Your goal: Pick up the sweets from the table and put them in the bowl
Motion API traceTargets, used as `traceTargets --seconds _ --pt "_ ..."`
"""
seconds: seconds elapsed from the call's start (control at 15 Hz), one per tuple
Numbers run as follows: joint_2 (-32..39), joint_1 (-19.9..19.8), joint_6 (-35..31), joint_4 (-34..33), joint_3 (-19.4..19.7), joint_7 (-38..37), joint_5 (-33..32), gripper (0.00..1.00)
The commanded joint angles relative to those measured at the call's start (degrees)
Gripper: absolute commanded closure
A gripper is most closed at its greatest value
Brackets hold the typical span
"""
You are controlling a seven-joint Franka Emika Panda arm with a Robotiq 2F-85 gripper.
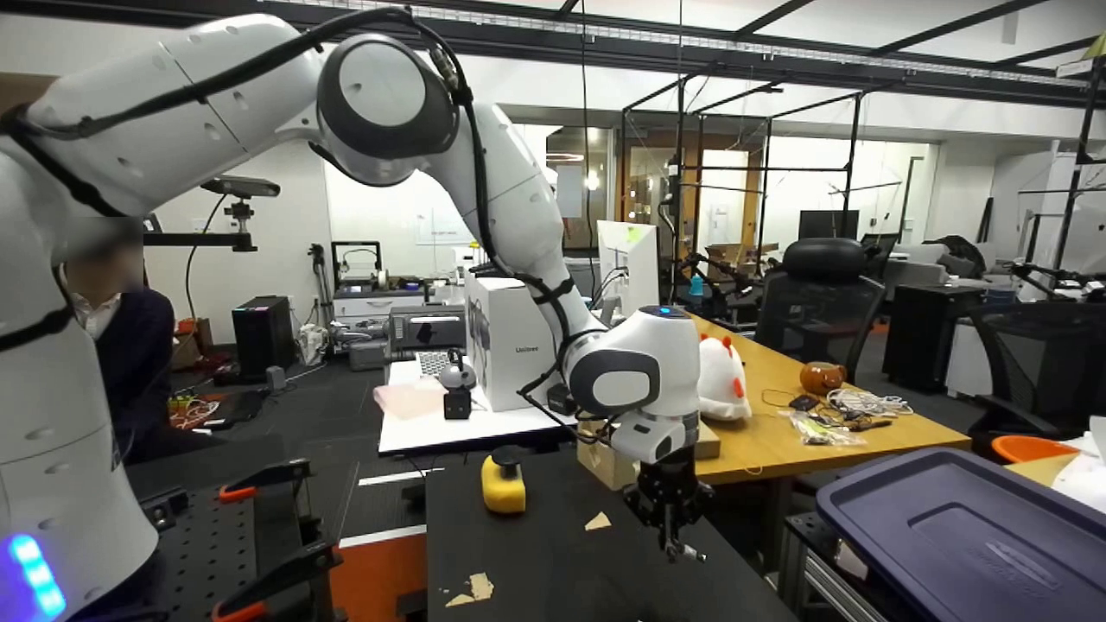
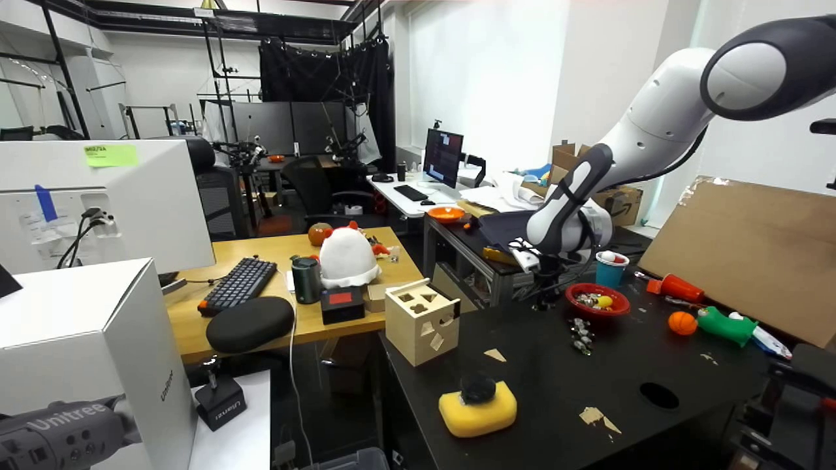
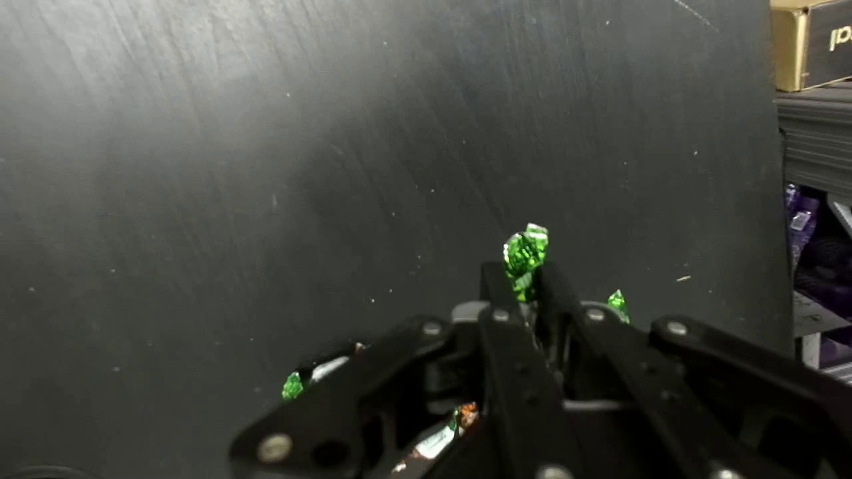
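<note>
Pinching sweet (image 3: 525, 254), broad table (image 3: 266, 199), edge (image 3: 781, 199) beyond

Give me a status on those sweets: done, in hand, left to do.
Done, it seems: some wrapped sweets lie in the red bowl.
In hand: the gripper is shut on a green-wrapped sweet, not yet in the bowl.
Left: a cluster of sweets on the black table near the bowl, too jumbled to count.
</note>
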State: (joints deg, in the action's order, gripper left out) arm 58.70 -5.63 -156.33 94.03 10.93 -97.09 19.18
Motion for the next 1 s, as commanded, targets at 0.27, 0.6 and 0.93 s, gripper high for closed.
traceTargets --seconds 0.27,0.6,0.93 --pt "-8.25 -5.67 1.05 8.72 -0.94 3.26 2.37 0.97" --pt "-7.28 -8.85 2.66 7.76 0.41 2.35 2.82 0.97" --pt "-6.78 -12.11 3.59 6.29 1.24 1.9 3.74 0.97"
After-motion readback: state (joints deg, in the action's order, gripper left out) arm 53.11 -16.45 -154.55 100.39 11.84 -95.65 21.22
